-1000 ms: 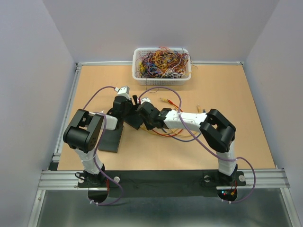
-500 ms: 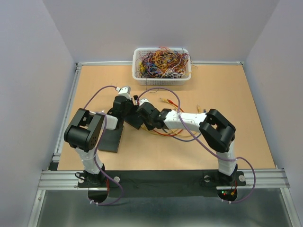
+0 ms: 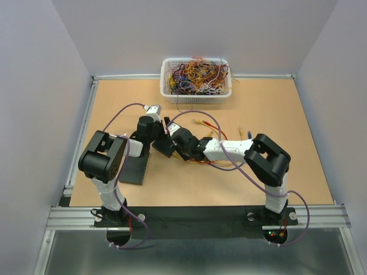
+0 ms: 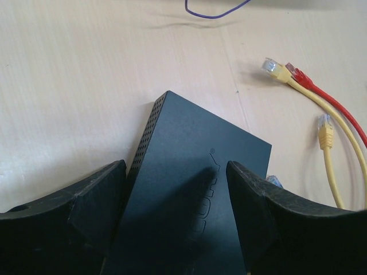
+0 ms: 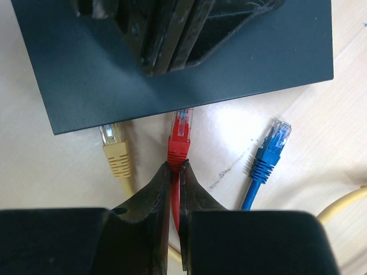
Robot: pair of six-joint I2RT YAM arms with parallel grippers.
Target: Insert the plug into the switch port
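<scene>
The black switch [image 5: 86, 74] lies flat on the table, and it also shows in the left wrist view [image 4: 183, 172]. My right gripper [image 5: 175, 165] is shut on the red plug [image 5: 180, 140] just behind its boot. The plug's clear tip meets the switch's port edge; I cannot tell whether it is inside a port. My left gripper [image 4: 176, 166] is open. Its fingers straddle the switch top, and the right finger [image 4: 269, 217] rests on it near the port side. In the top view both grippers meet at the switch [image 3: 163, 148].
A yellow plug [image 5: 116, 152] and a blue plug [image 5: 270, 152] lie beside the red one at the port edge. More yellow and red cable ends [image 4: 284, 71] lie beyond. A white basket [image 3: 166, 94] of tangled wires stands at the back. A black box [image 3: 133, 169] lies left.
My right gripper has edged a little toward the switch, and its forearm and elbow have shifted right. The left gripper has stayed on the switch.
</scene>
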